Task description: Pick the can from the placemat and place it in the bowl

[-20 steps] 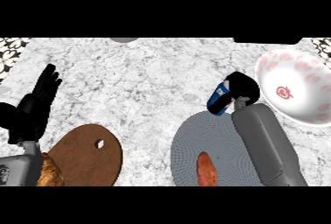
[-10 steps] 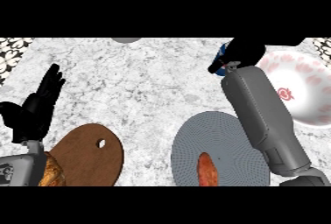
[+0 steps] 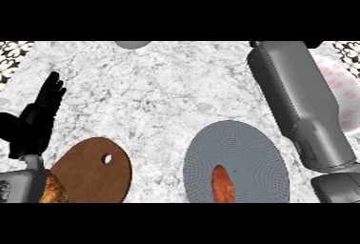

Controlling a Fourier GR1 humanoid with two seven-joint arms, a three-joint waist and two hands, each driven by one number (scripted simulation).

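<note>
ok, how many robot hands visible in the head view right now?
1. The left robot hand rests open at the left edge, fingers up. The right forearm runs past the top edge beside the bowl, so its hand is out of view.

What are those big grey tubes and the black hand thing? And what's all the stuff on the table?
You are looking down through a robot's eyes at a marble kitchen counter. The grey tubes are its forearms. The black shape at the left is its left hand, open with fingers pointing up, just resting. The right forearm stretches up past the top of the picture, so its hand is out of sight, and so is the can. Beside that arm is a white bowl with pink marks. On the counter lie a round grey placemat with an orange carrot-like thing on it, and a brown wooden cutting board with a hole.
</note>
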